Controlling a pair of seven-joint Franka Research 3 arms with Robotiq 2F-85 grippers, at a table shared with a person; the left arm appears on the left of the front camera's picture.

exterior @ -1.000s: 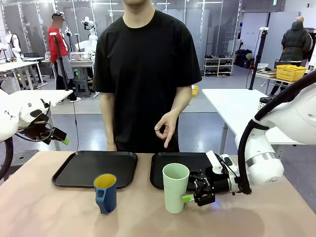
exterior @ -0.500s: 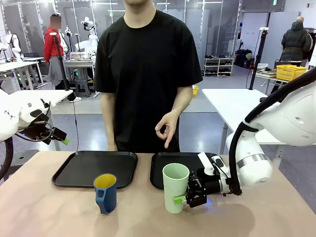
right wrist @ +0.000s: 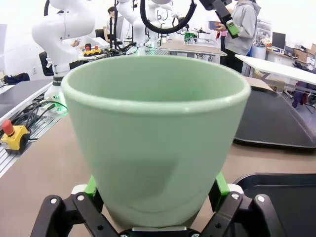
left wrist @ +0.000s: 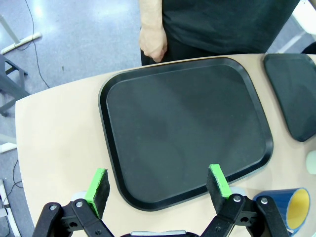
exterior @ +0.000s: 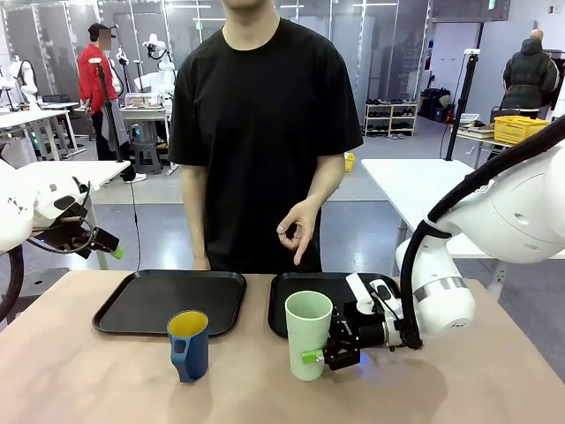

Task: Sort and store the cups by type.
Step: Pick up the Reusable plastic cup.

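Right wrist view: right claw (right wrist: pixel 155 185) straddles mint tumbler (right wrist: pixel 155 123), clamped or not unclear; left claw (left wrist: pixel 158 181) apart, facing tray (left wrist: pixel 187 128).

Left pincer (left wrist: pixel 157 174) raised, jaws apart; right pincer (right wrist: pixel 156 186) low, likewise.

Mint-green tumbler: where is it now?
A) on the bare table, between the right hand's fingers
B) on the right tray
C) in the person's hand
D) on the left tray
A: the mint-green tumbler stands on the table, short of the right tray, with the right hand straddling its base.
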